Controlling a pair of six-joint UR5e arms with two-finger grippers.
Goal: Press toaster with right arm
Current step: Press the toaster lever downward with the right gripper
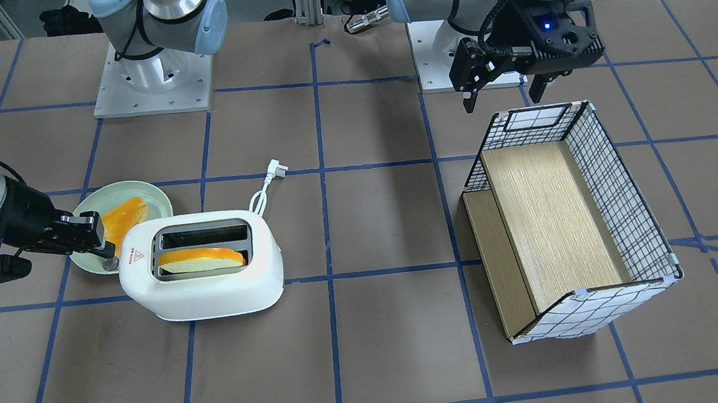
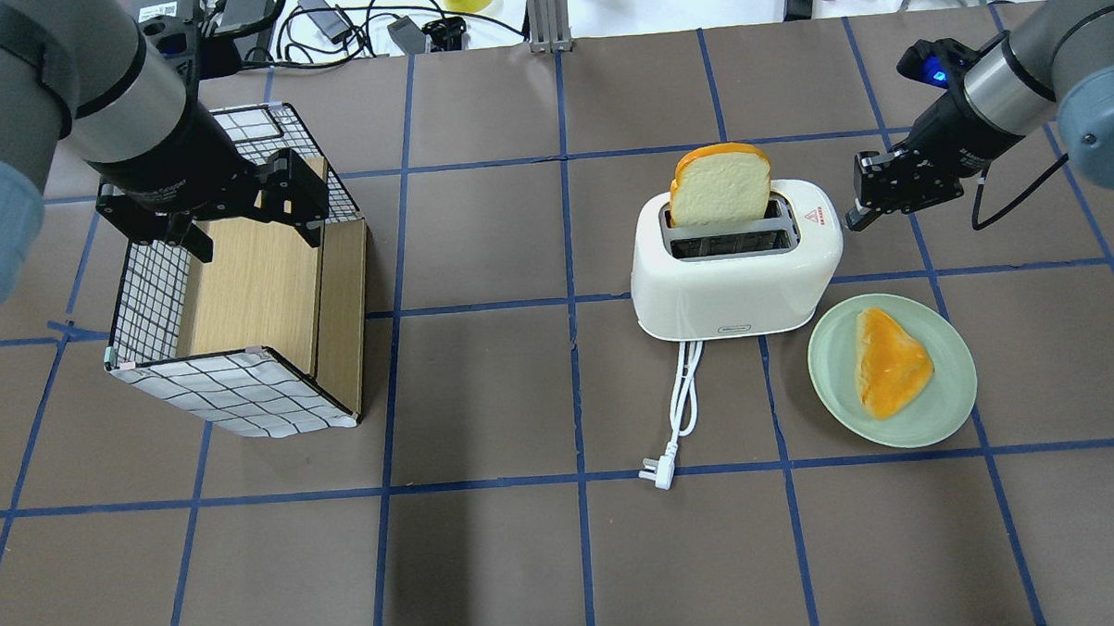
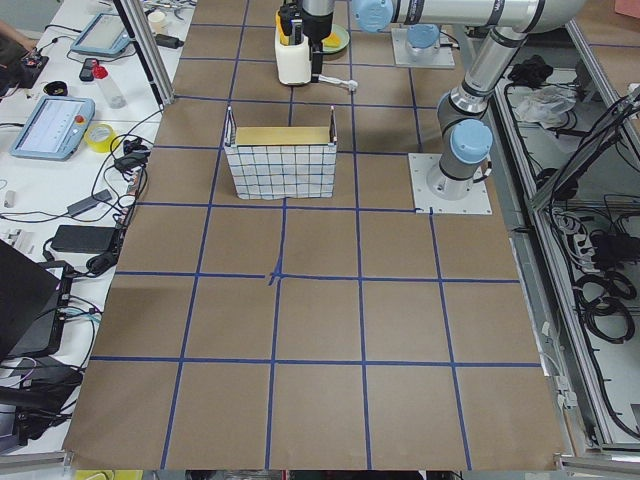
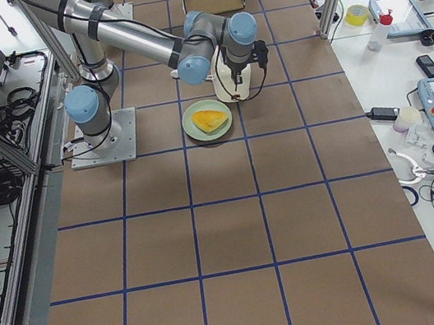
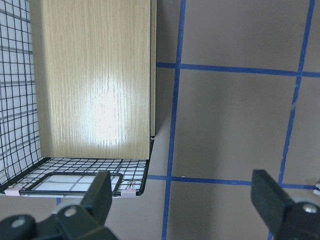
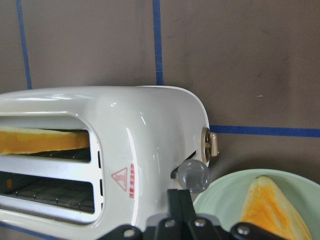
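Observation:
The white toaster [image 1: 208, 291] stands on the table with a bread slice [image 2: 719, 185] upright in one slot. It also shows in the overhead view [image 2: 732, 279] and the right wrist view [image 6: 150, 125]. My right gripper [image 2: 857, 214] is shut and empty, level at the toaster's end by the red triangle sticker [image 6: 120, 176]. In the right wrist view its shut fingertips [image 6: 179, 197] sit just beside the silver end knob [image 6: 194, 175]; I cannot tell if they touch. My left gripper [image 2: 248, 222] is open and empty above the grid-walled box [image 2: 242, 305].
A green plate [image 2: 949, 401] holding a slice of toast [image 2: 888, 362] sits beside the toaster, to one side of my right wrist. The toaster's white cord and plug [image 2: 657, 472] lie unplugged on the table. The wire-grid box has a wooden floor [image 1: 554, 221].

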